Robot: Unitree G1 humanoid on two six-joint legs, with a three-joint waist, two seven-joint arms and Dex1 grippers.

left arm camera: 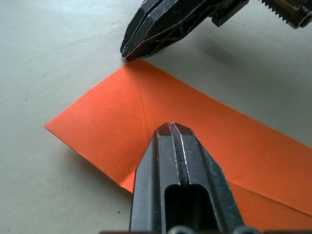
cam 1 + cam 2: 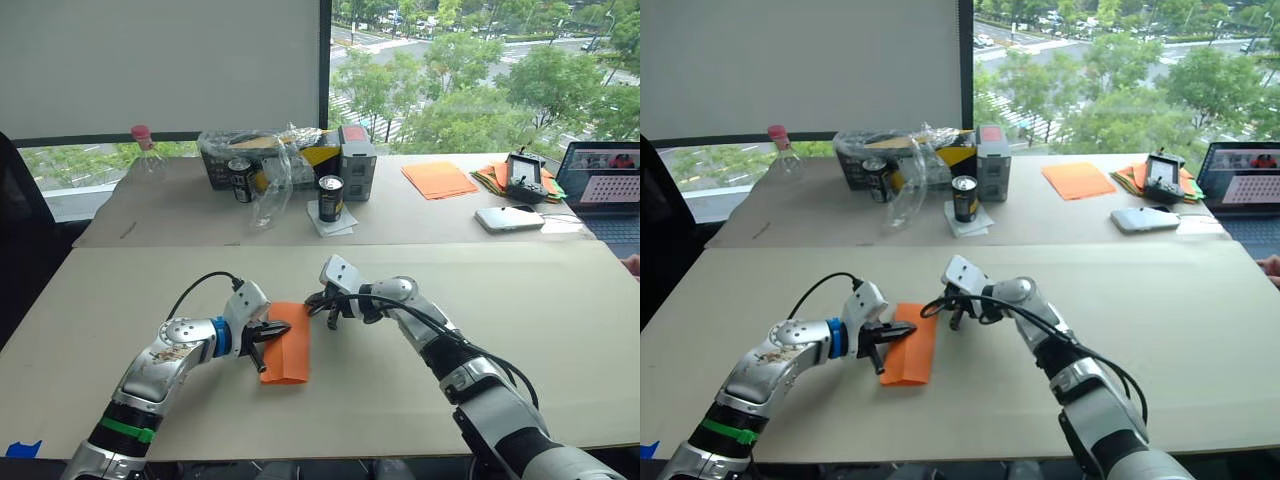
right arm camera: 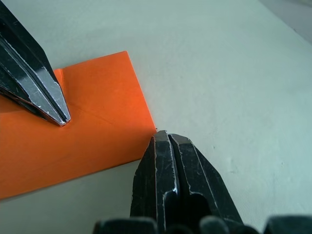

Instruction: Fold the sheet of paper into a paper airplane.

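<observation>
The sheet of paper (image 2: 287, 352) lies flat on the near table as a long orange rectangle with a diagonal crease (image 1: 141, 102) near its far end. My left gripper (image 2: 277, 328) is shut, and its closed tip (image 1: 170, 128) rests on the paper just in from the left edge. My right gripper (image 2: 331, 317) is also shut. Its tip (image 3: 167, 136) touches the table at the paper's far right corner. Neither gripper holds anything.
On the far table stand a neat stack of orange sheets (image 2: 438, 179), a mixed orange-and-green pile (image 2: 497, 176) under a black controller (image 2: 525, 172), a laptop (image 2: 610, 188), a white device (image 2: 510, 218), two cans (image 2: 331, 197), a box with plastic wrap (image 2: 270, 160) and a bottle (image 2: 146, 152).
</observation>
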